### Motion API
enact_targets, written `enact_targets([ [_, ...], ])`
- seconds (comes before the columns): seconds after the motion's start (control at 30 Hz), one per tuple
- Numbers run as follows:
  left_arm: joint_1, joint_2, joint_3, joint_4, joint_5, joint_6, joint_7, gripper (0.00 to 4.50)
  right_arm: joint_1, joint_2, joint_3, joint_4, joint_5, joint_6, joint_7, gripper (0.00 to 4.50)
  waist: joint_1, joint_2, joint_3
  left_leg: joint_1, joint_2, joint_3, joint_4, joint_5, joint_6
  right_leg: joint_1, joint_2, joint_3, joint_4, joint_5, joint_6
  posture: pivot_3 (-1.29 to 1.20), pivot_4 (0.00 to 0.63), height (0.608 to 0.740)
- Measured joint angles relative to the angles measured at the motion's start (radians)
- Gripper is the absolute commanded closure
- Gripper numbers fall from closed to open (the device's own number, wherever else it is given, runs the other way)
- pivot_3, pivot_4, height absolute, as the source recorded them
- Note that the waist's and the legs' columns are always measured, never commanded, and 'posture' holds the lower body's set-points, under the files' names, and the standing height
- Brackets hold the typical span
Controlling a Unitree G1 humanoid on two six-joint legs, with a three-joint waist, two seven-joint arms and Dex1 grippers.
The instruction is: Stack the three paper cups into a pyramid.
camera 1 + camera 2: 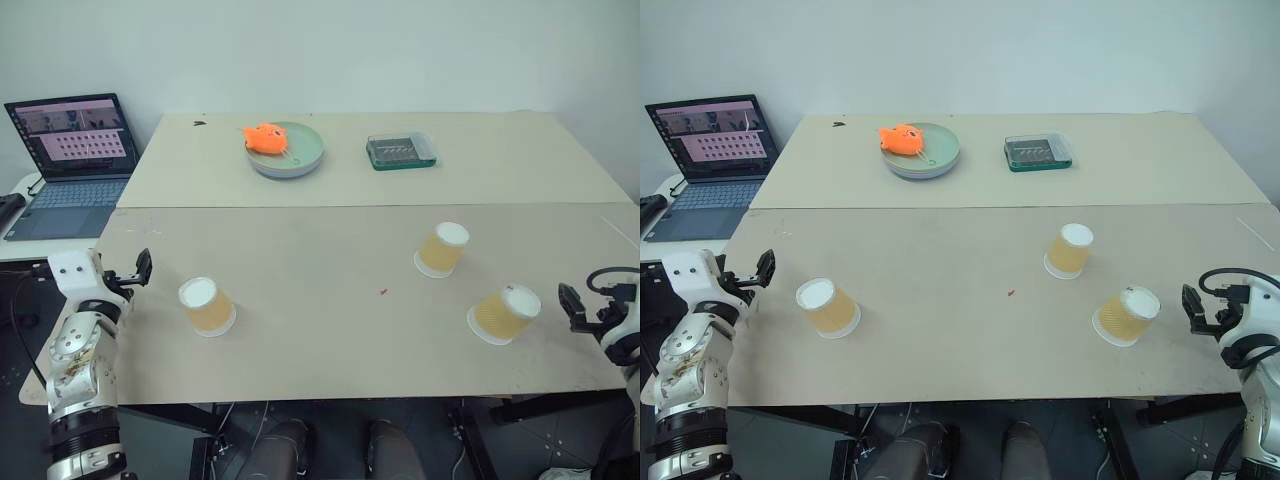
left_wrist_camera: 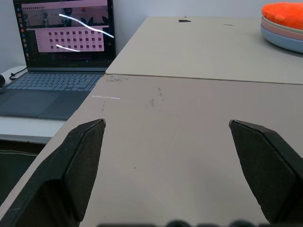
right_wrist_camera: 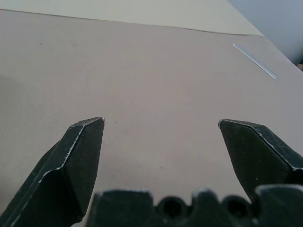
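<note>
Showing matt tan paper on the three cups [image 1: 207, 305], dull smooth board on the table [image 1: 320, 290], matt black plastic on the right gripper [image 3: 161, 127].

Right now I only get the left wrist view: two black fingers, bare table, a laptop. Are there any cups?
Observer: Yes, three paper cups, all upside down and apart. The nearest cup stands just right of the left gripper.
Operator: Where are the others?
Observer: The middle cup and the far-right cup are on the table's right half, the latter close to the right gripper.
Operator: Is that gripper holding anything?
Observer: No, its fingers are spread with nothing between them.
</note>
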Motion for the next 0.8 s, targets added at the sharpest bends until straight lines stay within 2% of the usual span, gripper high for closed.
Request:
enact_targets([
  [0.17, -0.041, 0.001, -0.007, 0.017, -0.019, 0.003, -0.025, 0.04, -0.004, 0.000, -0.002, 0.000, 0.008, 0.000, -0.001, 0.00, 0.002, 0.000, 0.000, 0.000, 0.000, 0.000, 0.000, 0.000, 0.000, 0.000, 0.000, 0.000, 0.000, 0.000, 0.000, 0.00, 0.150, 0.740],
  [0.27, -0.076, 0.035, -0.018, -0.034, -0.079, 0.072, -0.087, 0.04, -0.015, 0.000, -0.002, 0.000, 0.016, 0.000, -0.001, 0.00, 0.002, -0.001, 0.000, -0.001, 0.000, 0.000, 0.000, 0.000, 0.000, -0.001, 0.000, -0.001, 0.000, 0.000, 0.000, 0.00, 0.150, 0.740],
  [0.47, -0.128, 0.162, -0.064, -0.335, -0.273, 0.291, -0.234, 0.04, -0.019, -0.013, -0.001, 0.002, 0.016, 0.000, 0.001, 0.00, -0.002, 0.002, 0.000, -0.002, 0.000, 0.001, 0.000, -0.001, 0.000, -0.002, 0.001, 0.001, -0.001, 0.001, -0.001, 0.00, 0.150, 0.740],
  [0.53, -0.129, 0.176, -0.091, -0.405, -0.333, 0.354, -0.272, 0.04, -0.020, -0.018, -0.001, 0.004, 0.016, 0.000, 0.002, 0.00, -0.002, 0.002, 0.001, -0.001, 0.000, 0.001, 0.000, -0.001, 0.000, -0.002, 0.001, 0.001, -0.001, 0.001, -0.001, 0.00, 0.150, 0.740],
  [0.7, -0.162, 0.244, -0.171, -0.652, -0.646, 0.582, -0.356, 0.04, -0.026, -0.040, -0.001, 0.013, 0.016, 0.003, 0.009, 0.00, -0.005, 0.003, 0.002, -0.001, 0.002, 0.001, 0.000, -0.001, 0.000, -0.001, 0.002, 0.002, -0.001, 0.001, -0.001, 0.00, 0.150, 0.740],
  [0.8, -0.156, 0.288, -0.243, -0.776, -0.723, 0.640, -0.407, 0.04, -0.025, -0.086, -0.003, 0.013, 0.019, 0.009, 0.038, 0.00, -0.007, 0.008, 0.002, 0.000, 0.001, 0.003, 0.000, -0.001, 0.000, 0.000, 0.002, 0.004, -0.001, 0.001, -0.001, 0.00, 0.150, 0.740],
])
